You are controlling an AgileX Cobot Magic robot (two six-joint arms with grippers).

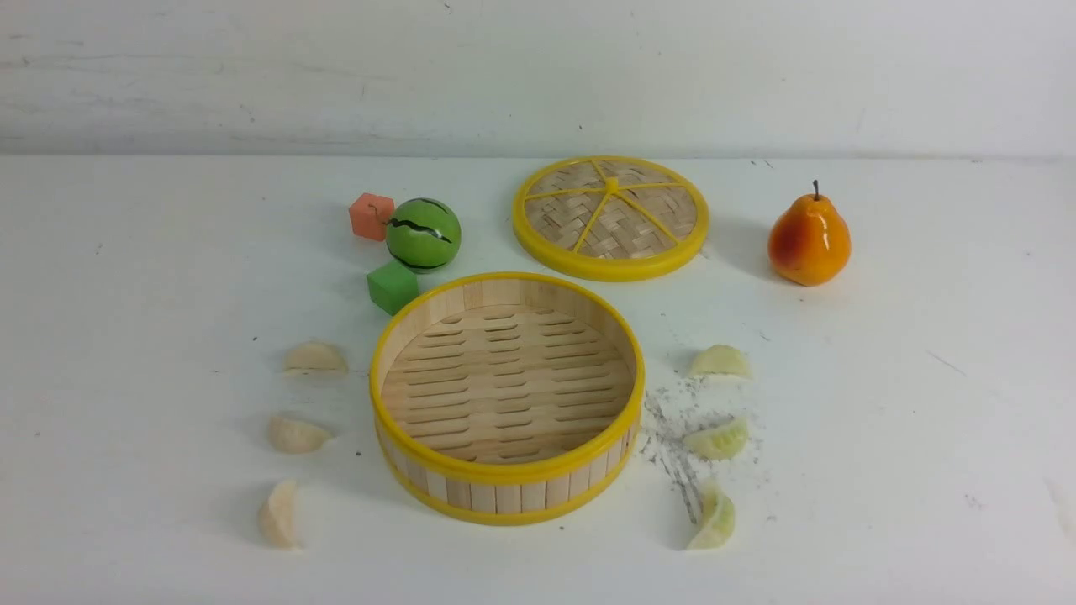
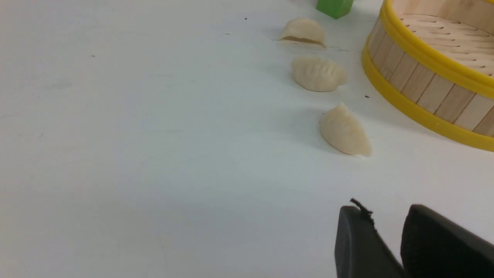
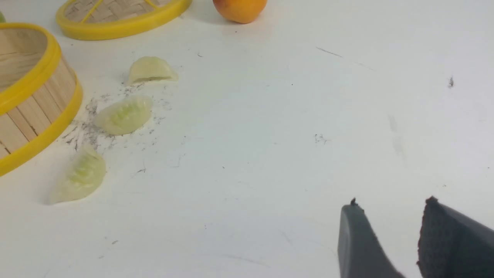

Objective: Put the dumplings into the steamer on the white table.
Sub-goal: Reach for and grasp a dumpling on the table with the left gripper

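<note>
The round bamboo steamer (image 1: 504, 497) stands empty in the middle of the white table (image 1: 925, 437). Three cream dumplings (image 1: 314, 359) (image 1: 296, 434) (image 1: 279, 513) lie in a row to its left. Three pale green dumplings (image 1: 720, 361) (image 1: 719, 439) (image 1: 714, 519) lie to its right. Neither arm shows in the front view. In the left wrist view my left gripper (image 2: 386, 216) hovers open and empty, short of the nearest cream dumpling (image 2: 344, 131). In the right wrist view my right gripper (image 3: 391, 210) is open and empty, well away from the green dumplings (image 3: 124, 114).
The flat woven lid (image 1: 611, 217) lies behind the steamer. An orange pear (image 1: 809, 239) stands at the back right. A green striped ball (image 1: 423, 234), a red-orange cube (image 1: 371, 216) and a green cube (image 1: 392, 286) sit behind the steamer's left side. Dark scuffs mark the table among the green dumplings.
</note>
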